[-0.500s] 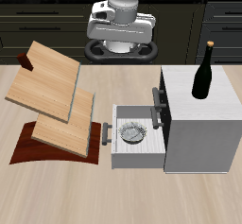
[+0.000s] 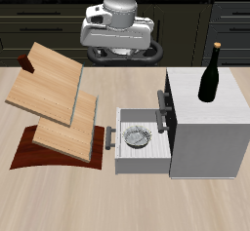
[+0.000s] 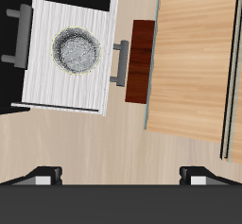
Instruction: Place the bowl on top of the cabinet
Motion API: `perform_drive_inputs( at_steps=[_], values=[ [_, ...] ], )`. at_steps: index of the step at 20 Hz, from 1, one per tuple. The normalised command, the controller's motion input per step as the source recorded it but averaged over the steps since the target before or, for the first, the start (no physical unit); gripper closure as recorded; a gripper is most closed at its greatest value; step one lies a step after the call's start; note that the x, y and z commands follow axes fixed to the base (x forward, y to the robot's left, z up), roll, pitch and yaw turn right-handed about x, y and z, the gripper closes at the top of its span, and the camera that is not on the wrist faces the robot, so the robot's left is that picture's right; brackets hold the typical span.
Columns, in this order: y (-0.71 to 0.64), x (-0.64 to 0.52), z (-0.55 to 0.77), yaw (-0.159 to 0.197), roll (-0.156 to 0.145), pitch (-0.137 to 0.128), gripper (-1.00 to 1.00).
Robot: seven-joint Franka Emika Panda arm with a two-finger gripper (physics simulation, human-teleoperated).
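Currently the pincer (image 2: 121, 52) hangs high at upper centre of the exterior frame, above the worktop (image 2: 127, 191) and well apart from everything on it. Wrist view shows its two fingertips (image 3: 43, 174) spread wide with nothing between them, so it's empty. The bowl (image 2: 136, 137) sits in the pulled-out drawer (image 2: 125, 157) of the cabinet (image 2: 210, 133), centre of the frame, upright, speckled inside facing up; same bowl shows in the wrist view (image 3: 76, 51), roughly central on the drawer floor. Drawer projects from the cabinet's side face, dark handle (image 2: 113, 136) on its outer front. Cabinet is at right of the exterior frame, light flat top. A black bottle (image 2: 210, 74) stands upright on that top, toward its rear part. At left of the frame, tilted wooden boards (image 2: 51, 84) lean on a dark red-brown base (image 2: 34, 152), just beside the drawer front but I can't tell whether they touch it.
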Motion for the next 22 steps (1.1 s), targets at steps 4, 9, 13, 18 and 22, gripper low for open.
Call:
perform_drive_inputs(
  at_steps=[4,9,13,18,22],
  values=[
    [-0.03,0.53,0.00,0.088,0.026,-0.007,-1.00],
    [-0.06,0.39,0.01,0.082,0.004,0.013,-1.00],
    [-0.03,0.45,-0.02,0.101,0.025,0.004,-1.00],
    [0.03,0.33,0.04,0.052,-0.001,-0.025,-1.00],
    [0.09,0.20,0.01,0.055,0.015,-0.003,-1.00]
  ],
)
